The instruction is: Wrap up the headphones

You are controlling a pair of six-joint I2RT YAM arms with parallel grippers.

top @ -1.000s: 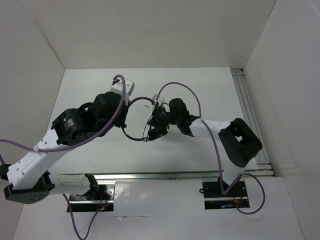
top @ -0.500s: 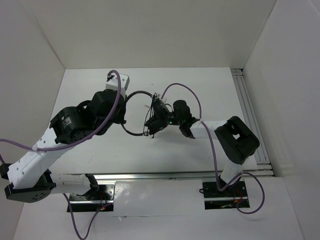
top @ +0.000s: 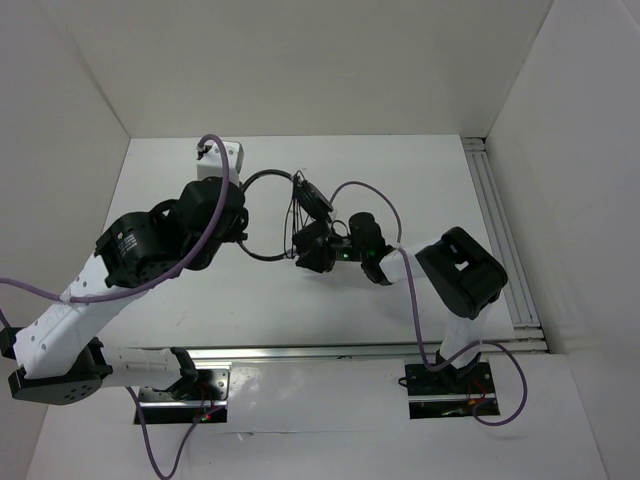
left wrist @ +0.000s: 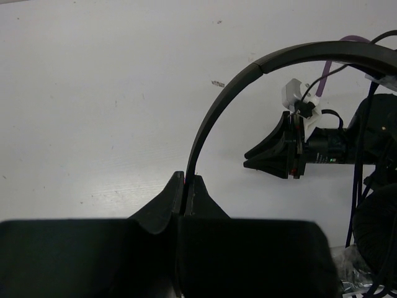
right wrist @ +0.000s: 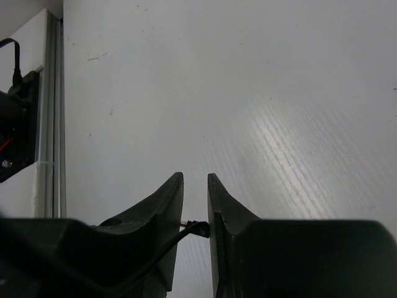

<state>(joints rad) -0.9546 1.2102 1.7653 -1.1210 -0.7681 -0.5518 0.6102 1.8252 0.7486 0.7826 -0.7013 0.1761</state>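
The black headphones are lifted between both arms over the white table. The thin headband (top: pixel 262 176) arcs from my left gripper (top: pixel 240 222) to an ear cup (top: pixel 312 196). In the left wrist view my left gripper (left wrist: pixel 186 181) is shut on the headband (left wrist: pixel 248 71); an ear cup (left wrist: pixel 378 226) and the thin cord (left wrist: pixel 358 180) hang at the right. My right gripper (top: pixel 312 250) sits by the lower ear cup. In the right wrist view, my right gripper (right wrist: pixel 195 179) has its jaws nearly together on the cord's plug end (right wrist: pixel 200 227).
Thick purple robot cables (top: pixel 385 195) loop over both arms. A metal rail (top: pixel 495 230) runs along the table's right edge; the front rail shows in the right wrist view (right wrist: pixel 53 112). White walls enclose the table on three sides. My right gripper shows in the left wrist view (left wrist: pixel 248 159).
My left arm has moved back and left, carrying the headband. My right gripper has moved nearer, and the ear cups have shifted apart, one to the back.
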